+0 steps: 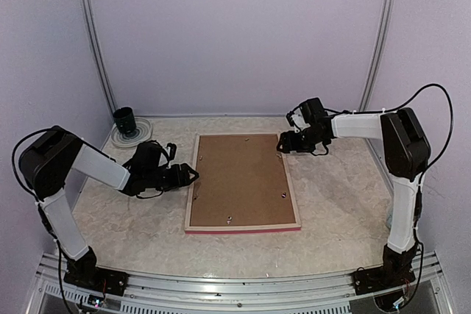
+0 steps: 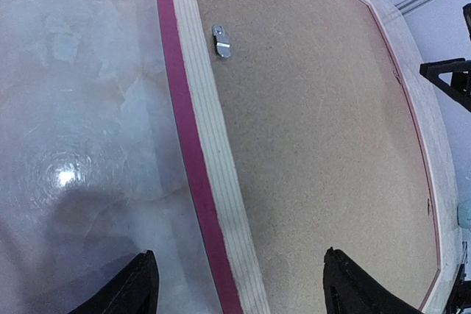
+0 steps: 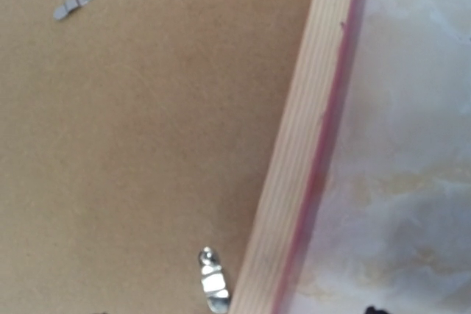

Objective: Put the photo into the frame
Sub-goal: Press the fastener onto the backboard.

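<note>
Dark cup (image 1: pixel 124 118) (one only, on a clear disc (image 1: pixel 134 132)) is noted at the far left of the table (image 1: pixel 338 196), well apart from the work.

Next to the right, the left gripper (image 1: pixel 190 176) is seen released. Its fingers (image 2: pixel 143 288) are spread wide, one over bare table and one over the board. The left rail of the frame (image 1: pixel 243 227) is seen between them in the wrist view, and contact cannot be told.

One frame is recorded, laid face down at table centre, pale wood back up, pink edge showing at the near side. Its long axis is judged to run near-to-far, away from the arm bases. One brown backing board (image 1: pixel 243 178) is seated in it.

Two metal turn clips (image 3: pixel 213 283) are counted in the right wrist view. Others in the top view are too small for a sure count.

No trace of the photo is seen in any view (it may lie under the board, which cannot be confirmed).

At the frame's far right corner the right gripper (image 1: pixel 282 145) is found; it is spread, not clenched.

For the coming move, the frame lies rightward of the left gripper and leftward of the right one. The left is judged better placed on a long rail.
</note>
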`<state>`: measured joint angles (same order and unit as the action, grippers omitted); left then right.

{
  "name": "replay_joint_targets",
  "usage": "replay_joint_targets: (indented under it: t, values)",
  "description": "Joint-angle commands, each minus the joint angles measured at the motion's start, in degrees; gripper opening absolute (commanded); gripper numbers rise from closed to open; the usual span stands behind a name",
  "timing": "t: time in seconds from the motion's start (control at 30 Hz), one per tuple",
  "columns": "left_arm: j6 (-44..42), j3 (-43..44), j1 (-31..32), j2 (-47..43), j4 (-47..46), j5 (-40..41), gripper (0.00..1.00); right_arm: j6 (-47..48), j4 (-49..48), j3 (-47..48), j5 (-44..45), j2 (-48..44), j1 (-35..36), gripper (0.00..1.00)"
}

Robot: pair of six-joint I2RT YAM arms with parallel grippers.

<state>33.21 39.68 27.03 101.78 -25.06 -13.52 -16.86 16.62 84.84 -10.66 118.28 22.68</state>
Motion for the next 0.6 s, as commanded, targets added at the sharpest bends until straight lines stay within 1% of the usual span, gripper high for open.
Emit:
replay_joint_targets:
  t: [0.0,0.1,0.23,0.57]
  values:
    - [0.8,1.7,-0.8,3.8,0.9,-1.6,0.76,0.7,0.0,2.8,0.6,2.1,-0.6,0.74]
    - [1.9,1.3,-1.1,5.4,-0.9,-3.4,0.75,0.1,-0.2,3.4,0.5,3.5,-0.5,0.73]
    - [1.8,1.6,-1.0,6.4,-0.4,-2.4,0.74,-0.5,-0.5,3.0,1.0,4.8,0.1,0.73]
    - [1.9,3.9,-0.6,9.8,3.0,-0.3,0.61,-0.7,-1.1,2.2,1.7,5.5,0.6,0.65]
